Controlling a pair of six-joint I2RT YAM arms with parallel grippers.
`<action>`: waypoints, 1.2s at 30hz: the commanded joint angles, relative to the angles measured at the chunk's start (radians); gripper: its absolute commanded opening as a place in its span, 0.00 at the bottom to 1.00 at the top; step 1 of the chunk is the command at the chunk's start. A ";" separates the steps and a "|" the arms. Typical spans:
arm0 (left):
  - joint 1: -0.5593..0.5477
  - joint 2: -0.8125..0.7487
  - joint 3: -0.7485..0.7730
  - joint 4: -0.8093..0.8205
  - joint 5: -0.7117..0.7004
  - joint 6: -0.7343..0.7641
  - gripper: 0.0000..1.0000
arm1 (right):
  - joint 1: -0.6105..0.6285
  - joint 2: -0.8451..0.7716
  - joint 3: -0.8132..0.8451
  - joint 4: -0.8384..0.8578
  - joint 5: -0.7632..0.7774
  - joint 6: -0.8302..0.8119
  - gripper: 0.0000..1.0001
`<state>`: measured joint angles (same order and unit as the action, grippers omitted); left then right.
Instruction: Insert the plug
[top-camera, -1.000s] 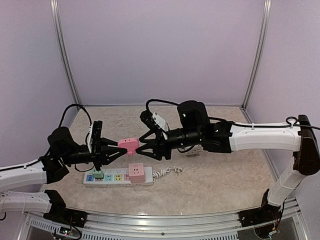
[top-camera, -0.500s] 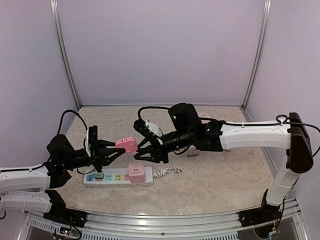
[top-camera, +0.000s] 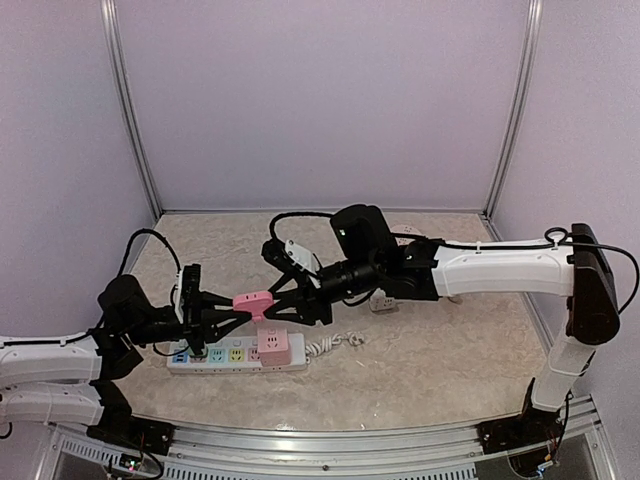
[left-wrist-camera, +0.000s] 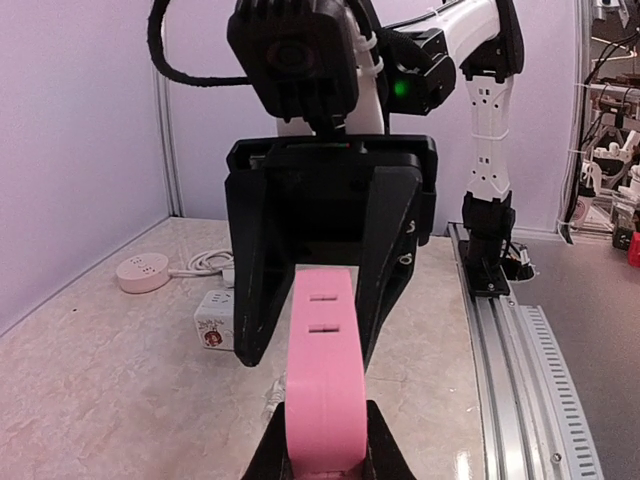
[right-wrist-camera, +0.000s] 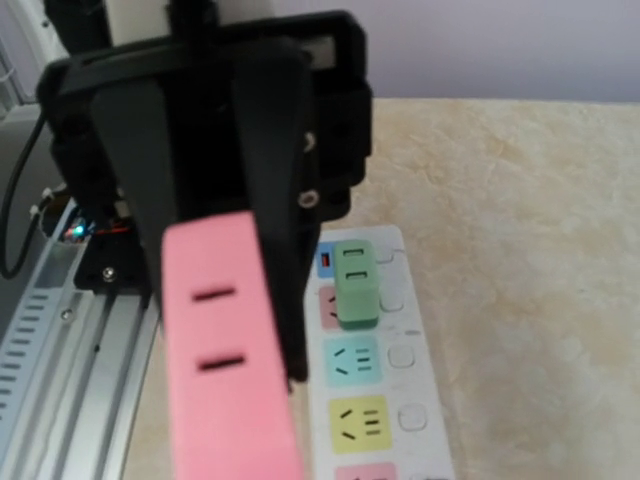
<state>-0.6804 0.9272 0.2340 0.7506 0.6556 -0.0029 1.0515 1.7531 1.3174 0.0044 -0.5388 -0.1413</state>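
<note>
Pink plug (left-wrist-camera: 325, 400) is in the air over the left half of the worktop (top-camera: 430, 360), high above the power strip (top-camera: 235, 357) that lies along the front edge. Left gripper (top-camera: 238, 315) is pinched tight on one end of it. Right gripper (left-wrist-camera: 308, 355) faces it with a finger on each flank of the other end. Cannot tell whether those fingers press the plug or only stand beside it. Judgement: this looks like a hand-over, and the risks lie there. If the left lets go before the right has real hold, the plug drops onto the strip or the worktop. If both clamp and either arm shifts, the plug twists in the grip and its pins, hidden here, end up skewed to the slots. The strip is loose, so an off-square push could slide it rather than seat the plug. Free sockets sit between a green plug (right-wrist-camera: 355, 285) and a second pink adapter (top-camera: 273, 345), leaving little room for the fingers.
</note>
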 joint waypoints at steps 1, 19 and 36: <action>-0.003 -0.009 -0.009 -0.005 0.020 -0.008 0.00 | -0.003 -0.006 0.036 -0.015 -0.032 -0.002 0.38; -0.007 0.015 -0.016 -0.032 -0.098 -0.026 0.64 | -0.020 -0.010 -0.020 -0.007 -0.081 0.028 0.00; 0.021 0.094 0.033 -0.117 -0.059 0.021 0.38 | -0.051 0.037 -0.050 0.048 -0.110 -0.026 0.00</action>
<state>-0.6617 0.9924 0.2329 0.6231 0.5903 0.0257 1.0065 1.7641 1.2793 0.0326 -0.6315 -0.1429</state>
